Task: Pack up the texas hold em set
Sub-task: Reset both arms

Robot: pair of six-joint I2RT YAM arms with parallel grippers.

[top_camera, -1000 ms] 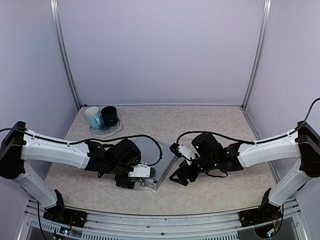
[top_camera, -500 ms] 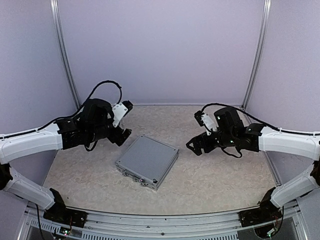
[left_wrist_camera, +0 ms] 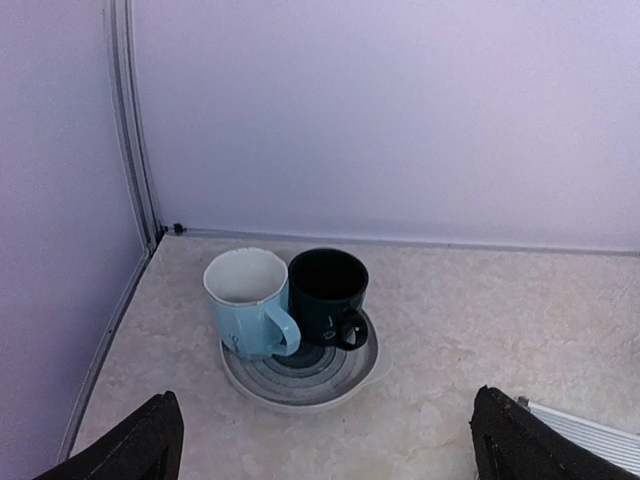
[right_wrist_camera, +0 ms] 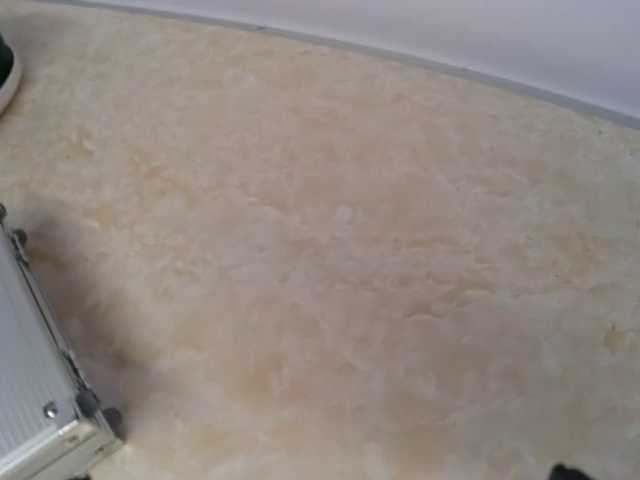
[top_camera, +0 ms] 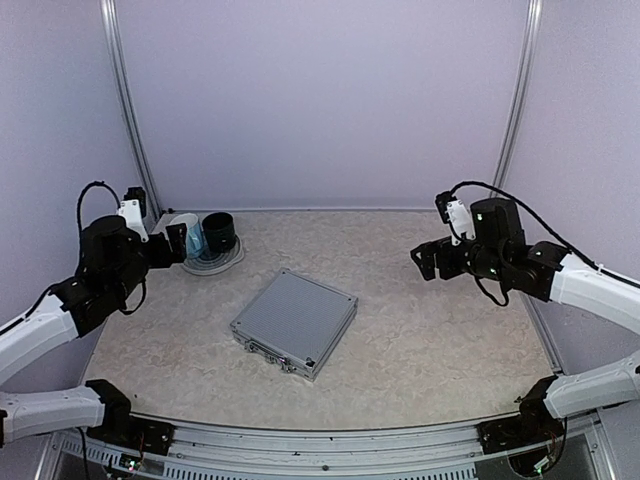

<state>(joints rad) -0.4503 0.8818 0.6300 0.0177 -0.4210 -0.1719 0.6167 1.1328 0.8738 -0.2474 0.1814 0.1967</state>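
Texas hold em set [top_camera: 296, 322] lies closed on the table [top_camera: 440, 350], well apart from the left gripper [top_camera: 176, 246], whose spread fingers could knock the near mugs [left_wrist_camera: 328, 290] on a low swing, and the right gripper [top_camera: 428, 262], which is also open.

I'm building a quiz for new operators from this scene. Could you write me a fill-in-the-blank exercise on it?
The silver case lies on the table with its lid ____. The light-blue mug and the dark-green mug stand together on one ____. The left end effector, jaws open, holds ____.
Missing words: closed; plate; nothing.
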